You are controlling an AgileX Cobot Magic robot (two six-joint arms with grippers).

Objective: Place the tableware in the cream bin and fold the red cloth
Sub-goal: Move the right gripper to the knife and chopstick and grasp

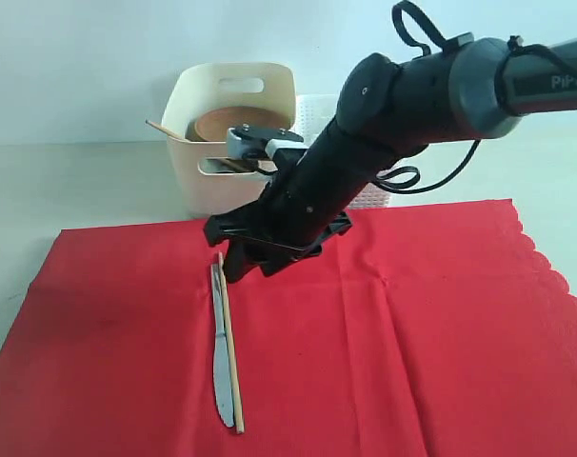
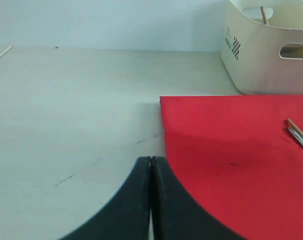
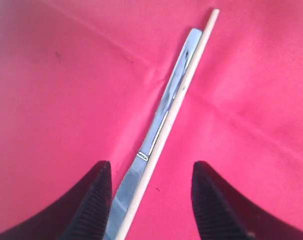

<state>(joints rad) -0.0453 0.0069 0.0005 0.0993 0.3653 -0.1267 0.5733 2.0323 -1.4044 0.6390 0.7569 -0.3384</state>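
Your right tool (image 3: 150,172) hangs open over the metal knife (image 3: 164,107) and wooden chopstick (image 3: 184,82), which lie touching side by side on the red cloth (image 1: 412,333) in front of the cream bin (image 1: 198,162). Your left tool (image 2: 151,167) is closed and empty. Both pieces look light, stiff and thin, and the steel is probably slippery, so pinch across the handle without catching the soft fabric.

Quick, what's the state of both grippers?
Left gripper: shut, empty.
Right gripper: open, straddling the knife and chopstick, gripping neither.
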